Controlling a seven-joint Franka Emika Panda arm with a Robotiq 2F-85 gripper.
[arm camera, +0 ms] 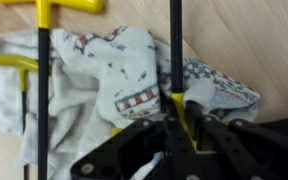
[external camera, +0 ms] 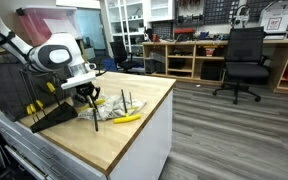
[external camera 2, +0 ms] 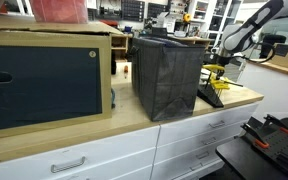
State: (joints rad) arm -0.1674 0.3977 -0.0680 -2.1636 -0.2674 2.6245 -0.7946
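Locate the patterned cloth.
In the wrist view the cloth lies on the wooden counter, under the claw, a yellow-handled wrench lying across it.

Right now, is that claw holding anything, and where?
Seemingly a T-handle key, pinched by the gripper at the yellow end of its black shaft.

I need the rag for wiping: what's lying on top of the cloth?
Two T-handle wrenches lie across the cloth: a long wrench and a short wrench; a third wrench is held above it in the pincer. The pincer hides the cloth's near edge.
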